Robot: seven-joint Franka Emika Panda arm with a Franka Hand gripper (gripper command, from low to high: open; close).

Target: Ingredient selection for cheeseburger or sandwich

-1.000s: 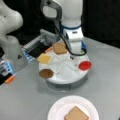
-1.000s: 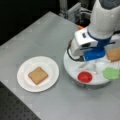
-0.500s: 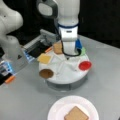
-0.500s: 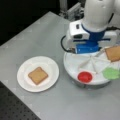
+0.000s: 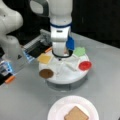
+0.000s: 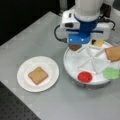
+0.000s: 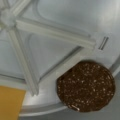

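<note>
Since a second ago the arm has shifted across the divided tray (image 5: 62, 77) toward a front view's left, and the gripper (image 5: 59, 56) now hangs over the tray's brown patty side. Jaws: fully open, holding nothing; the wrist view shows none of them.

Tray is round, white, split by raised ribs into wedge compartments. Contents, one per wedge: dark brown patty (image 7: 86, 86) close to the outer rim; yellow cheese square (image 5: 45, 58) in the wedge beside it; toast square (image 6: 113, 53); green lettuce piece (image 6: 111, 73) overhanging the rim; red disc (image 6: 85, 76). Wedges nearest the hub lie bare in the wrist view.

White paper plate (image 6: 23, 82) sits on the grey desk (image 6: 32, 40), well apart from the tray, with one toast slice (image 6: 37, 75) lying flat at its middle. Open desk surface all round the plate.
</note>
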